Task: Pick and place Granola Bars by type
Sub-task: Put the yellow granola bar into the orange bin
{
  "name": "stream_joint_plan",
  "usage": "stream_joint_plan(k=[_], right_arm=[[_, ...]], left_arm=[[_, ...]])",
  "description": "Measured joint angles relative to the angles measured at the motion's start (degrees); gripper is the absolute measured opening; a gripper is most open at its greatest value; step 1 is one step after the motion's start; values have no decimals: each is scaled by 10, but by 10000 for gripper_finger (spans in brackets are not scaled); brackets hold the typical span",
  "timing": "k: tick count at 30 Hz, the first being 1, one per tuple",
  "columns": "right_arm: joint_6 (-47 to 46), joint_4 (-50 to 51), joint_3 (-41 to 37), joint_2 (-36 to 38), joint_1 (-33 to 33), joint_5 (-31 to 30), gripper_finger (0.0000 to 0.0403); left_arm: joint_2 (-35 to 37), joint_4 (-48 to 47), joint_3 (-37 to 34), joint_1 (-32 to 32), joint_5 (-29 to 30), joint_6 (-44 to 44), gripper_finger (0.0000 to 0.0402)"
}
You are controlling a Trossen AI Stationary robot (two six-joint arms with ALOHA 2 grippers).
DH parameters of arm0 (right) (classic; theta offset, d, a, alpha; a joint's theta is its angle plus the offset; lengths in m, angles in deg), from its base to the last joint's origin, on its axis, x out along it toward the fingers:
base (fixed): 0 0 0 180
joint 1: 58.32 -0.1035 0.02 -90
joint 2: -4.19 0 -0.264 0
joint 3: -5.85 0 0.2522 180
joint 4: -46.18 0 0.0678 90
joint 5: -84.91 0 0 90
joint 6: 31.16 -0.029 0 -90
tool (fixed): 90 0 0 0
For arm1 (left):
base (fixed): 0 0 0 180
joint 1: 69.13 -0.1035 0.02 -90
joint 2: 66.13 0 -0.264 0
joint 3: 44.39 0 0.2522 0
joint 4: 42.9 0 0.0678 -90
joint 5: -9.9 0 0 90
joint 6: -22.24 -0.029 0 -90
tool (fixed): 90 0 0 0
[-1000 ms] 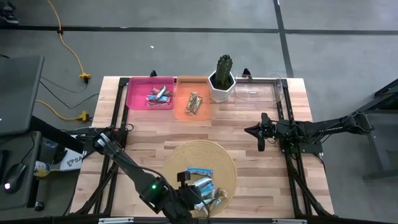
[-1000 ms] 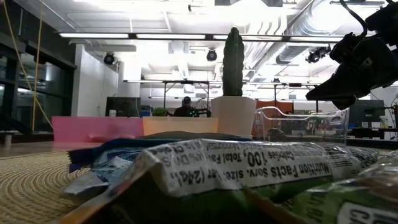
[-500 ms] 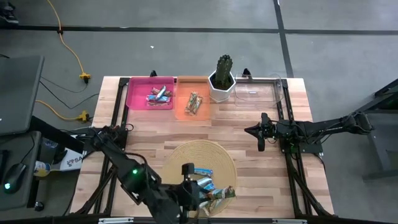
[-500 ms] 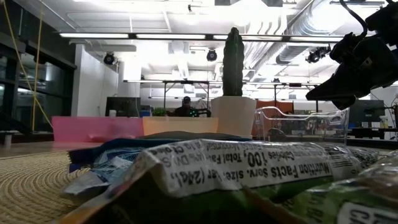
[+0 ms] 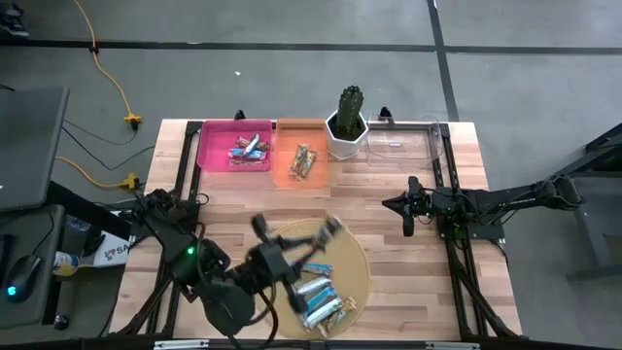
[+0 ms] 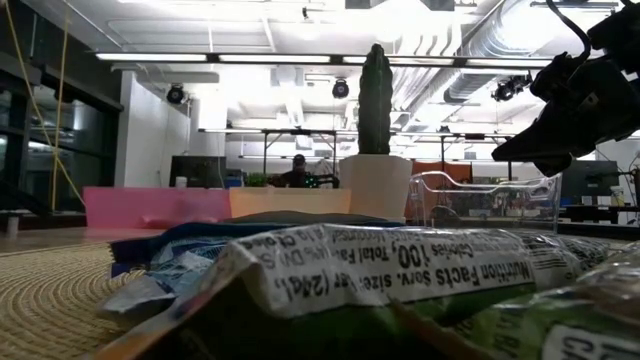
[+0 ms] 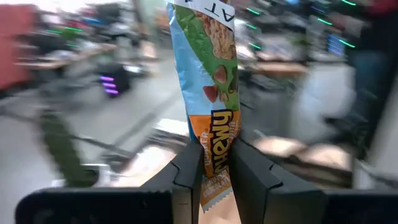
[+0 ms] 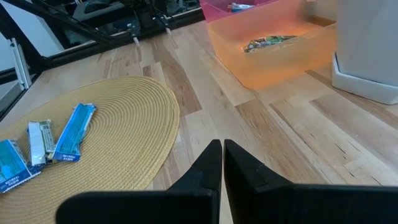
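Gripping a granola bar [image 7: 210, 93] by its lower end, the left claw [image 7: 211, 165] holds the blue-and-orange wrapper upright between its fingers, long axis rising away from the claw. From above, this claw [image 5: 292, 248] hangs over the far part of the woven mat [image 5: 355, 255], with the arm reaching in from the near-left corner of the counter [image 5: 389, 194]. A few more bars [image 5: 319, 295] lie in a loose heap on the mat's near side. The trays sit along the far edge: pink tray [image 5: 209, 146] at left, orange tray [image 5: 285, 175] beside it, each already holding bars, then a cactus [image 5: 349, 105] and a clear tray [image 5: 437, 144]. So the carry runs away from the claw toward the far side, probably slightly left. The right claw [image 5: 406, 219] waits over bare counter at right, pinched narrow.
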Motion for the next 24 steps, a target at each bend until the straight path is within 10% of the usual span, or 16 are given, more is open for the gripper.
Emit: stream_joint_plan(k=[10,24], right_arm=[[0,0,0,0,0,0,0],[0,0,0,0,0,0,0]], left_arm=[[42,-9,0,-47,74,-50,64],[116,-166,0,-265,-84,22,64]])
